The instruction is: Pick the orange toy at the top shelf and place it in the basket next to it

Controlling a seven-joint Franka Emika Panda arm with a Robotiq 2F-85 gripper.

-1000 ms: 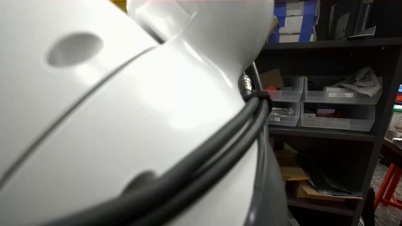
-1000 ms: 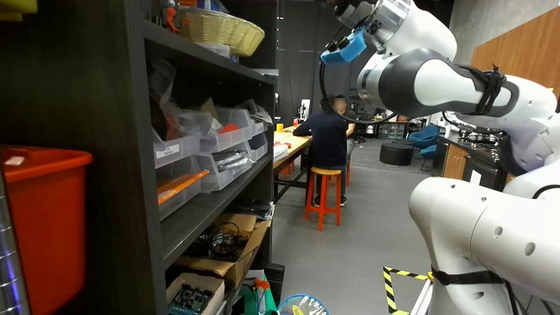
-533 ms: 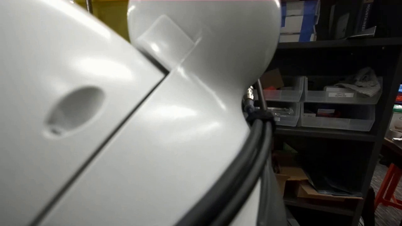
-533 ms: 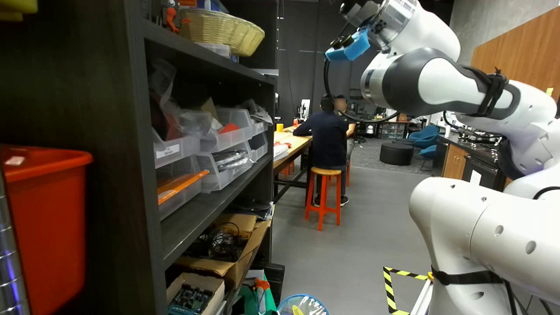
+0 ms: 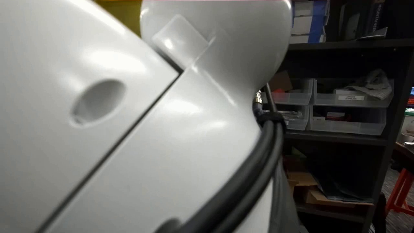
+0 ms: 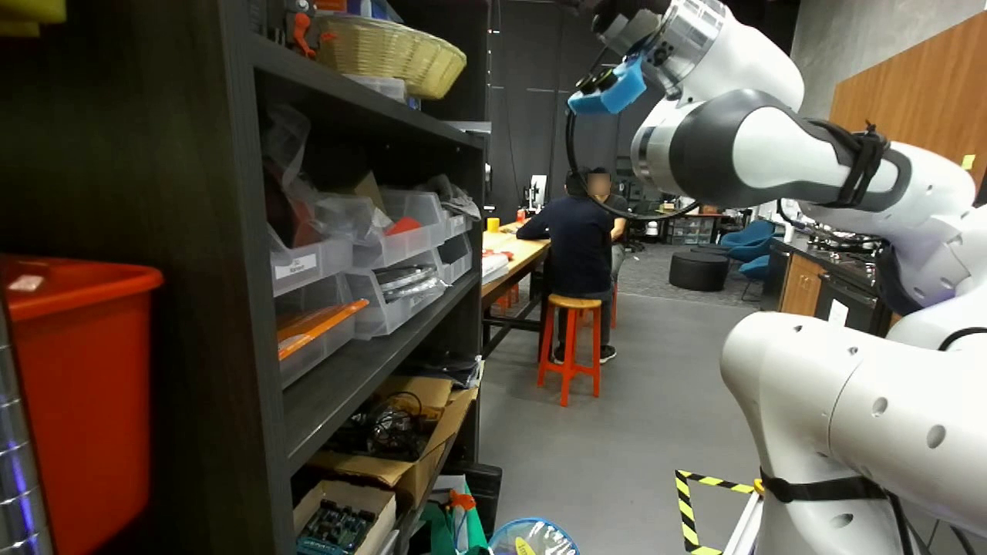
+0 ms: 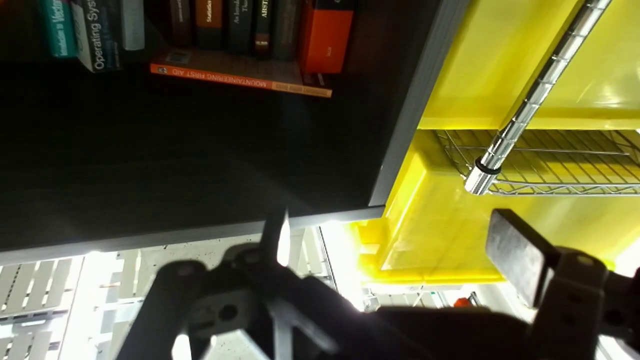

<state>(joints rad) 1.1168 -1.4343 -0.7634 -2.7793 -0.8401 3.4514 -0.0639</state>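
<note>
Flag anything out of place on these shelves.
The Mountaineering First Aid book lies crosswise while other books stand. A grey cloth hangs partly over the rim of its bin rather than lying inside.

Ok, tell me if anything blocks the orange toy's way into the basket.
Nothing visible but the near wall of the basket: in an exterior view, the orange toy is right beside it.

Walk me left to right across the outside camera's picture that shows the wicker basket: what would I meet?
In an exterior view: red bin, orange toy, wicker basket, small yellow object, red-legged stool, black ottoman, white sheet.
</note>
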